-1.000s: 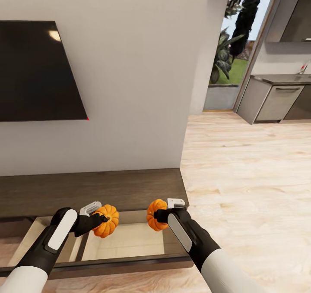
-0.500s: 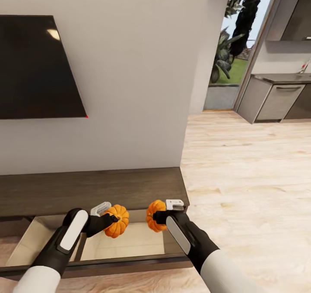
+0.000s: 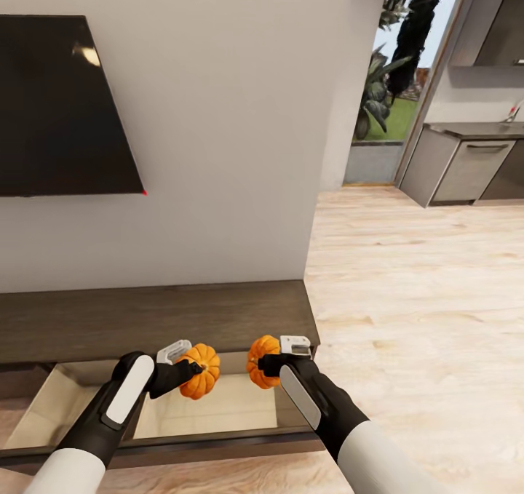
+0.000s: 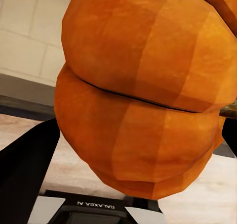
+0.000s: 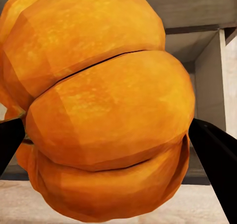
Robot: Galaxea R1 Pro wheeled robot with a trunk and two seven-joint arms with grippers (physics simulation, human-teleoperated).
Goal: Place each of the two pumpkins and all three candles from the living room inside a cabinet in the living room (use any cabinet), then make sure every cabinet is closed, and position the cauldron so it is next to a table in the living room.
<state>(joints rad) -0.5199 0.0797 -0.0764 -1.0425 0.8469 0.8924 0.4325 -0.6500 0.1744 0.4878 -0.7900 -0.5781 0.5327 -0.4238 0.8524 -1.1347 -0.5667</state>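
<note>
Head view: long low dark-brown cabinet (image 3: 160,318) against a pale wall, one drawer (image 3: 218,407) pulled open at its right end, pale wood inside. Left gripper (image 3: 191,369) clenched on a bright-orange ribbed pumpkin (image 3: 201,371), held over the open drawer, clear of its floor. Right gripper (image 3: 271,361) clenched on a second pumpkin (image 3: 260,361), also above the drawer, near its right wall; the two pumpkins side by side, apart, not touching. Dark television (image 3: 62,105) mounted on the wall above the cabinet's left part. Light wood floor (image 3: 415,297) stretching off to the right, toward grey kitchen units (image 3: 466,166) and a glazed opening with green plants (image 3: 386,79). Left wrist view: left-hand pumpkin (image 4: 143,90) close up, deep rib grooves visible, dark fingers (image 4: 27,174) at either side pressed to it, pale drawer surfaces behind. Right wrist view: right-hand pumpkin (image 5: 103,105) close up, black fingertips (image 5: 215,155) pinching both flanks; behind it, the dark cabinet top and the pale drawer corner (image 5: 207,70); contact with the drawer not discernible here.
</note>
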